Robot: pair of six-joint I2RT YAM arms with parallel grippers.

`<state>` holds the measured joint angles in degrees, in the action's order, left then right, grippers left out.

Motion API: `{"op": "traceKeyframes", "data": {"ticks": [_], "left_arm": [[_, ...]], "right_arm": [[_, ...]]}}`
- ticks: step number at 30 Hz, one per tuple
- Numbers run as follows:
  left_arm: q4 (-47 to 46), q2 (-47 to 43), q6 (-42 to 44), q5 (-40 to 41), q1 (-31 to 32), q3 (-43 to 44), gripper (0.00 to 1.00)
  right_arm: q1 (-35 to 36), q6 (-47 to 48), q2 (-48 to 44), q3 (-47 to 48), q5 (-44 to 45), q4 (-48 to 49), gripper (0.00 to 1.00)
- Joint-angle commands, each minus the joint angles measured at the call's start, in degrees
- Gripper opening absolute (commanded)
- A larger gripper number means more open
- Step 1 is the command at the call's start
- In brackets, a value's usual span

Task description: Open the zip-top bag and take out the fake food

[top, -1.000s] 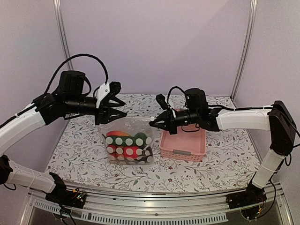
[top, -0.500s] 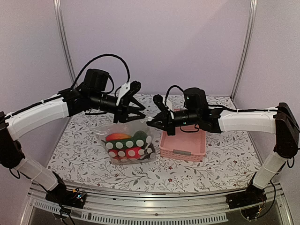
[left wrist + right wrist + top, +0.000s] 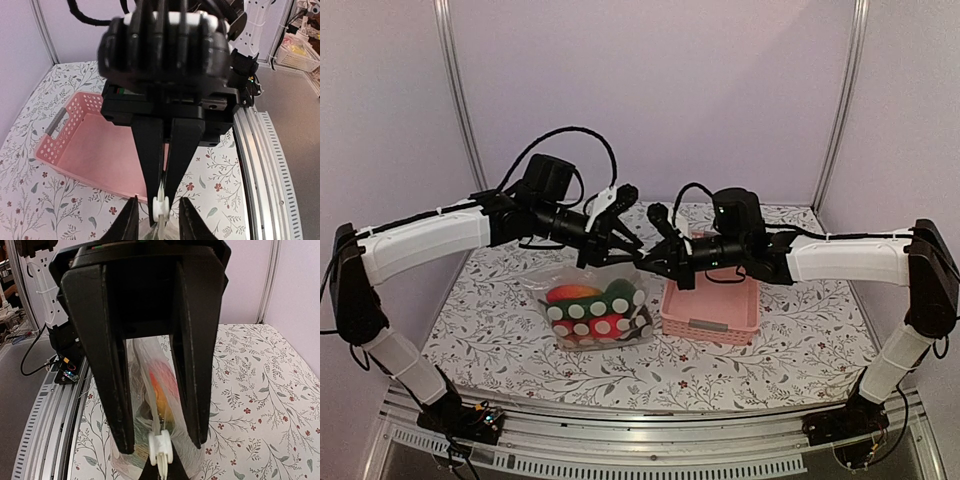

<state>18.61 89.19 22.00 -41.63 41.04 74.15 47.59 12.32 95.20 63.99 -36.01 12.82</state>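
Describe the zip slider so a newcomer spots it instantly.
On the flowered table, find the clear dotted bag beside the pink basket. At its raised top edge, pinched by the right pincer, sits the slider: a small hard clip, white against black and clear plastic.

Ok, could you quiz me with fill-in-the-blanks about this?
Seen from above, the pink slotted plastic basket stands to the ____ of the clear dotted zip-top bag.
The glossy plastic fake food lies ____ that bag.
The right arm's fingers are ____ on its white zip tab.
The left arm's fingers are ____.
Missing: right; inside; shut; open.
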Motion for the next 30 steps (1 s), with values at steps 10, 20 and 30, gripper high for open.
{"op": "traceKeyframes", "data": {"ticks": [10,20,30], "left_arm": [[0.77,-0.56,-2.12,0.99,0.75,-0.75,0.07],[2.44,-8.03,-4.52,8.32,-2.52,-9.53,0.06],[3.25,-16.73,-10.79,17.17,-5.94,-16.47,0.06]], "right_arm": [[0.31,0.96,-3.0,-1.83,2.03,0.11,0.0],[-2.02,-0.83,-4.48,-4.31,3.31,1.18,0.0],[-3.85,-3.62,-3.61,-4.55,5.32,4.78,0.0]]}}
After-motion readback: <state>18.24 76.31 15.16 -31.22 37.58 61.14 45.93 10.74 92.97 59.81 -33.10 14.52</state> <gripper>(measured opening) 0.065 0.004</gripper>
